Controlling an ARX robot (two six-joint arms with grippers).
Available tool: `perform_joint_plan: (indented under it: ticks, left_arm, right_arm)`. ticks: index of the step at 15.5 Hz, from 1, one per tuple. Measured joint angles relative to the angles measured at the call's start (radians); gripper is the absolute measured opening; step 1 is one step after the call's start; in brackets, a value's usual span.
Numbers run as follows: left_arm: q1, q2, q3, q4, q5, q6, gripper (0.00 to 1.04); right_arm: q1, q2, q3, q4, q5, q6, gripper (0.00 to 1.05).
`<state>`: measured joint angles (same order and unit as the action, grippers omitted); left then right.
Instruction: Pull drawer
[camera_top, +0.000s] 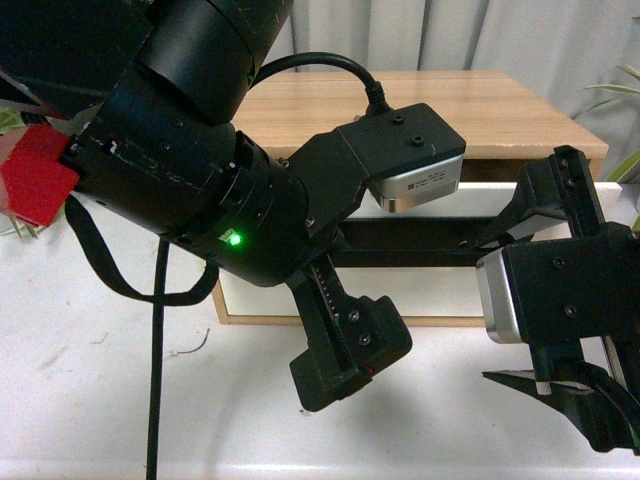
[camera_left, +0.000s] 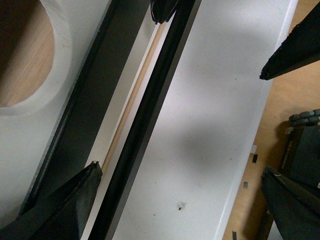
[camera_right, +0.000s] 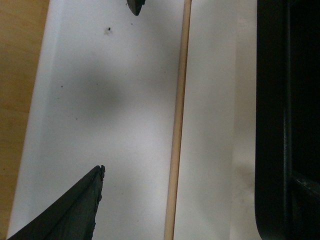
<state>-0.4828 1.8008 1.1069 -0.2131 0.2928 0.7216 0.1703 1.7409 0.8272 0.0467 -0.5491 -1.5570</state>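
The drawer (camera_top: 487, 197) is the white front of a wooden cabinet, with a long black bar handle (camera_top: 400, 245) across it. In the left wrist view the handle (camera_left: 150, 110) runs diagonally beside the semicircular notch (camera_left: 30, 55). My left gripper (camera_left: 180, 172) is open close to the front, and the bar passes just inside one of its fingertips (camera_left: 92, 172). My right gripper (camera_right: 182, 172) is open too, over the white table, with both fingertips (camera_right: 97, 175) showing and the black handle (camera_right: 285, 120) at the frame's side. Neither gripper holds anything.
The plain white table sits below the handle, split off by a thin wooden strip (camera_right: 177, 125). The cabinet's wooden top (camera_top: 430, 105) is bare. A red block (camera_top: 35, 175) and plant leaves are at the left, a black cable (camera_top: 157, 340) hangs over the white table.
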Motion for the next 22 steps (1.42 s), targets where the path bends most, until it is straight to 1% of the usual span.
perform_joint_plan:
  ticks: [3, 8, 13, 19, 22]
  left_arm:
    - [0.000, -0.020, -0.028, 0.006, 0.007, 0.001, 0.98]
    - [-0.003, -0.064, -0.084, 0.012, 0.023, -0.001, 0.98]
    - [-0.003, -0.087, -0.108, 0.013, 0.024, -0.005, 0.98]
    - [-0.003, -0.121, -0.134, 0.001, 0.029, -0.007, 0.98]
    - [-0.003, -0.124, -0.136, 0.001, 0.030, -0.007, 0.98]
  right_arm:
    - [0.003, -0.037, -0.037, -0.009, 0.001, 0.010, 0.98]
    - [0.014, -0.134, -0.080, -0.099, 0.008, 0.040, 0.98]
    - [0.012, -0.161, -0.085, -0.141, -0.003, 0.045, 0.98]
    - [0.016, -0.178, -0.090, -0.175, -0.004, 0.045, 0.98]
    - [0.019, -0.179, -0.095, -0.154, 0.000, 0.046, 0.98]
